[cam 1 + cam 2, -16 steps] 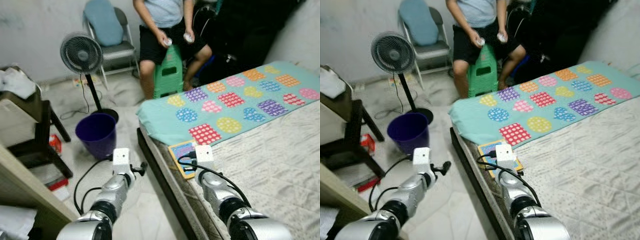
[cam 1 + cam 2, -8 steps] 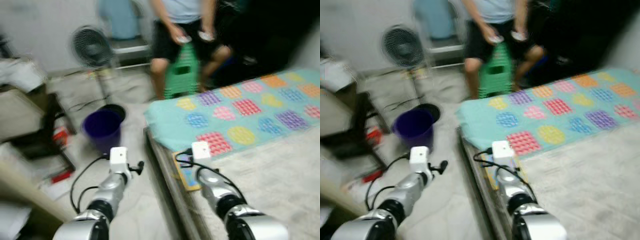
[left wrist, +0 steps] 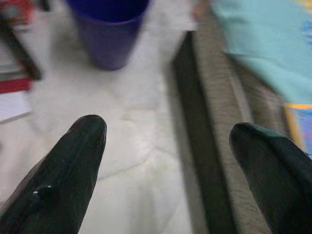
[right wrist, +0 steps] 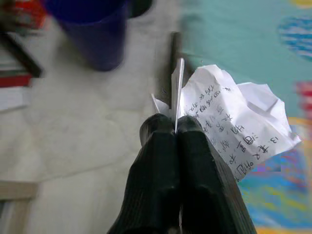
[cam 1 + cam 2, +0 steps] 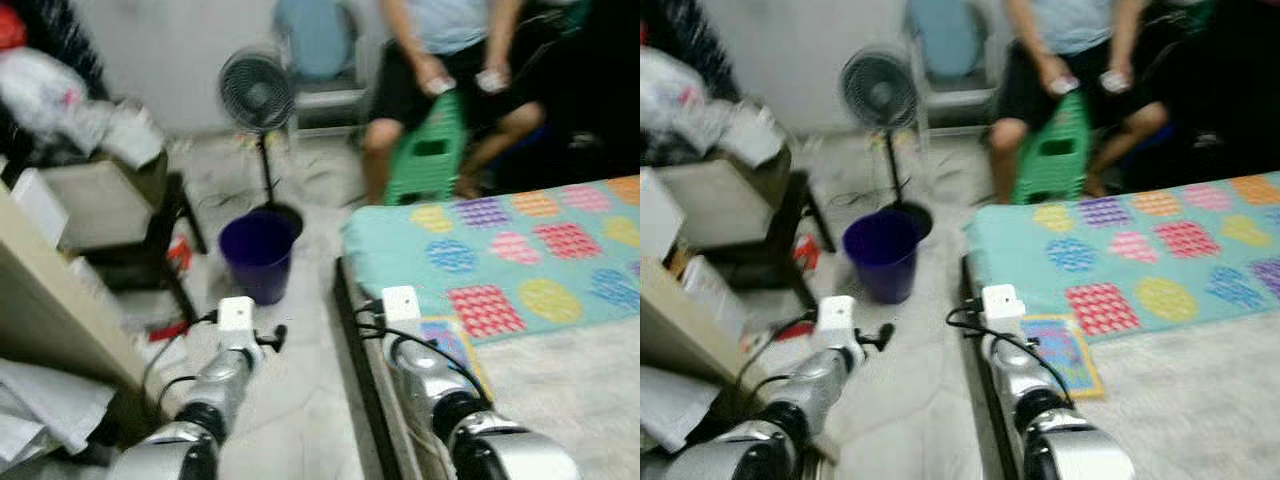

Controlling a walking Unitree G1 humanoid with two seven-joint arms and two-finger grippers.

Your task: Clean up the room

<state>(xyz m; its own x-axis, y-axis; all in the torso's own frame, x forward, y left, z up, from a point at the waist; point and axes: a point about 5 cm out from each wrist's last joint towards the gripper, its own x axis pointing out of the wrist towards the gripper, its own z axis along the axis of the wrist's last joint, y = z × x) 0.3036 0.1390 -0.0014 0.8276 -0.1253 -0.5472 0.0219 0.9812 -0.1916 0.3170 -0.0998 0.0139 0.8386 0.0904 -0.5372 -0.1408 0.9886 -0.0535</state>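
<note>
Head views: a purple bin point(image 5: 259, 252) stands on the pale floor point(image 5: 925, 380) beside the bed point(image 5: 560, 390), near a standing fan point(image 5: 256, 95); a person sits on a green stool point(image 5: 427, 160) beyond.

Left wrist view: the left gripper point(image 3: 170, 161) hangs over the floor, fingers wide apart, holding nothing.

Right wrist view: the right gripper point(image 4: 175, 127) is clamped on a crumpled paper point(image 4: 234, 122) (handwritten), over the bed's edge, the bin nearby.

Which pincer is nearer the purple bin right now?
Left. The left pincer, open, hangs over the floor just short of the purple bin. The right pincer, shut on crumpled paper, is over by the bed edge.
</note>
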